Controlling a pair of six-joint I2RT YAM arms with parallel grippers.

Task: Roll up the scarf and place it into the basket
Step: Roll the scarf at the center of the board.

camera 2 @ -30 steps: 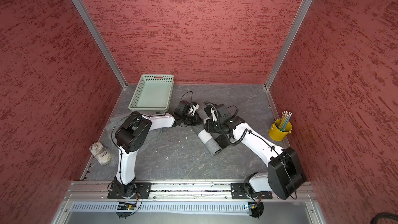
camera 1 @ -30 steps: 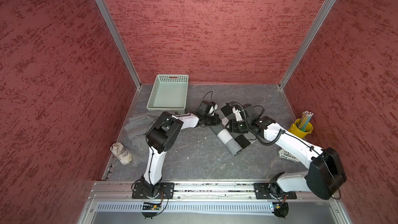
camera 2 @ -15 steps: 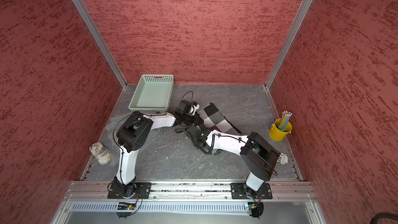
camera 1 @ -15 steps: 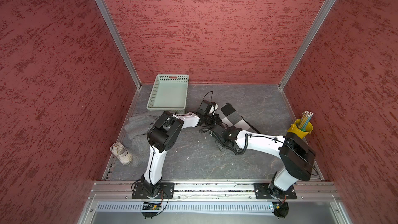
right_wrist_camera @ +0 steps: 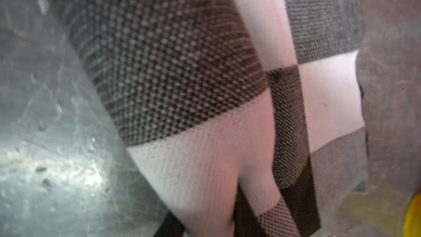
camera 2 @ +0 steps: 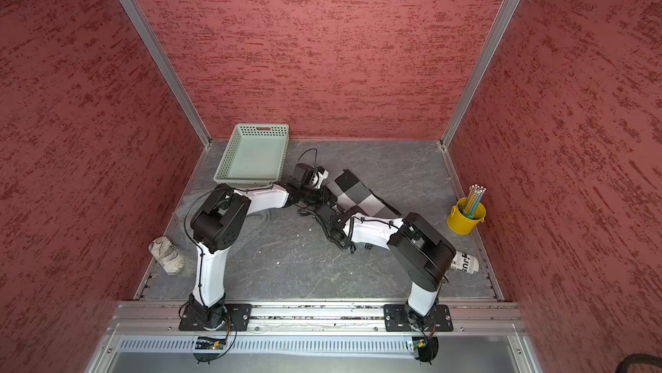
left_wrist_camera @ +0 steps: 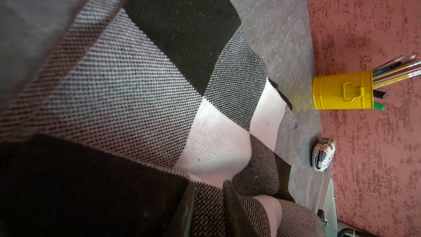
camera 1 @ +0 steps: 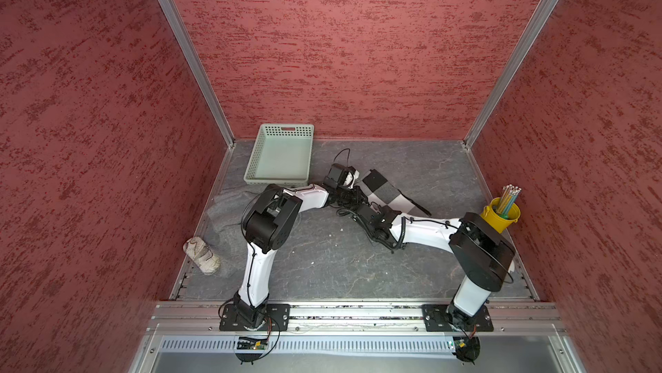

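**Both grippers closed on the scarf at mid-table**

The scarf [camera 1: 388, 193], checked in black, grey and white, lay on the grey table [camera 1: 322, 263] in both top views, running slantwise from near the basket toward the right side; its far end lay flat with a black square uppermost; in the right wrist view part of it curved up into a roll. The basket [camera 1: 283, 131] stood in the far left corner against the back wall, its near right corner close to the scarf but apart from it. The left gripper [left_wrist_camera: 208, 188] had its dark fingers close together with a fold of scarf pinched between them. The right gripper [right_wrist_camera: 205, 204] was blurred, yet its two fingers showed on either side of the white band of the roll, pressed onto it. Both arms met over the scarf's left end. A yellow bucket [camera 1: 501, 215] of pencils stood by the right wall; a grey cloth [camera 1: 229, 206] and a crumpled printed wad [camera 1: 202, 256] lay by the left edge.
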